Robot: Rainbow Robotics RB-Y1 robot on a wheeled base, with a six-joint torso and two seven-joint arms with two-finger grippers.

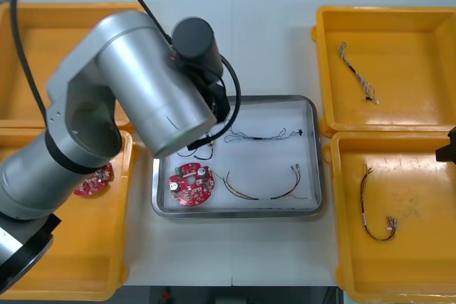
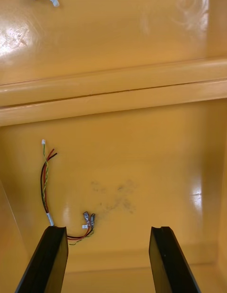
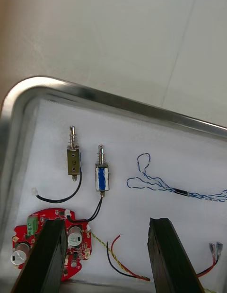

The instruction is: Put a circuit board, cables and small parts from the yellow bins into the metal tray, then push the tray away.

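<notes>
In the front view, the metal tray sits at the middle of the bench, between the yellow bins. The silver left arm reaches over its left far corner. Inside the tray, a round red circuit board lies in the left near corner. The blue and white cable stretches left to right across the far half. The red and yellow cable runs the same way along the near half, sagging in two curves. A second board lies in the left near bin. The right far bin holds a thin cable laid on a diagonal. The right near bin holds a curved cable running near to far.

In the right wrist view, the right gripper hangs over that bin with its fingers wide apart and nothing between them. The curved cable lies just beyond one finger.

In the left wrist view, the left gripper is spread wide and empty above the tray. Two small metal parts lie side by side beyond the fingers. Their long axes are parallel, with the spring ends pointing toward the tray's rim and black leads trailing back toward the board.
</notes>
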